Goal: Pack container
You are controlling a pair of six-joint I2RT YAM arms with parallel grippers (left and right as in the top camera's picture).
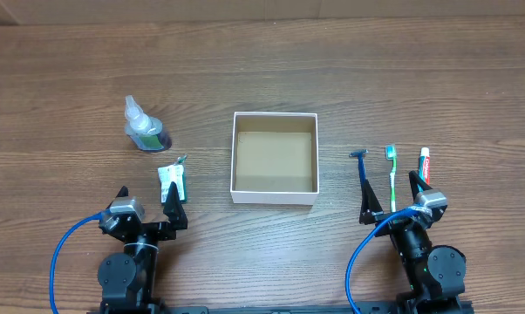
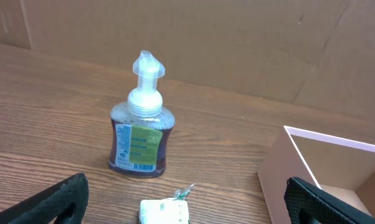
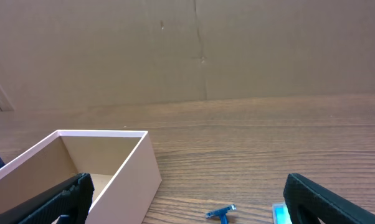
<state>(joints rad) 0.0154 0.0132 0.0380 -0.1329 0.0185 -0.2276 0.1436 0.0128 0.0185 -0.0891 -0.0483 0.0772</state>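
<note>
The container is a square white-walled box with a brown cardboard floor, empty, at the table's middle. It also shows in the left wrist view and the right wrist view. My left gripper is open and empty at the front left, with a small white packet between its fingers' reach; the packet shows in the left wrist view. A soap pump bottle stands beyond it and shows in the left wrist view. My right gripper is open and empty, in front of a blue razor, a green toothbrush and a toothpaste tube.
The razor's head shows in the right wrist view, with the toothbrush head beside it. A cardboard wall stands behind the table. Blue cables loop at both arm bases.
</note>
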